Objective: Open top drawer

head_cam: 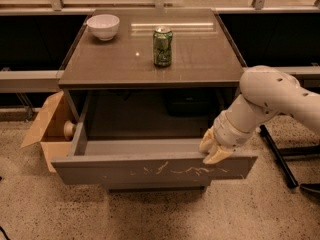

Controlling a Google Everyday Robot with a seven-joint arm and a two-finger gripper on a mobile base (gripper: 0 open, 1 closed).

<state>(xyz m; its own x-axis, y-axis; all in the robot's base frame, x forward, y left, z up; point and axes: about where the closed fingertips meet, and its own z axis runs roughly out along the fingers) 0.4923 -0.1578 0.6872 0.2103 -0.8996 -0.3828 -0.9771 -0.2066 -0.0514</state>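
Observation:
The top drawer (pixel 150 170) is a wide grey-brown drawer with pale scratch marks across the middle of its front. It stands pulled far out from the cabinet, and its inside shows as a shallow grey tray. My gripper (pixel 214 150) is at the drawer's right end, its cream fingers hooked over the top edge of the drawer front. The white arm reaches in from the right.
A green can (pixel 162 46) and a white bowl (pixel 103 26) stand on the cabinet top (pixel 200 59). An open cardboard box (pixel 47 126) sits on the floor at the cabinet's left. Black chair legs (pixel 277 154) lie at the right.

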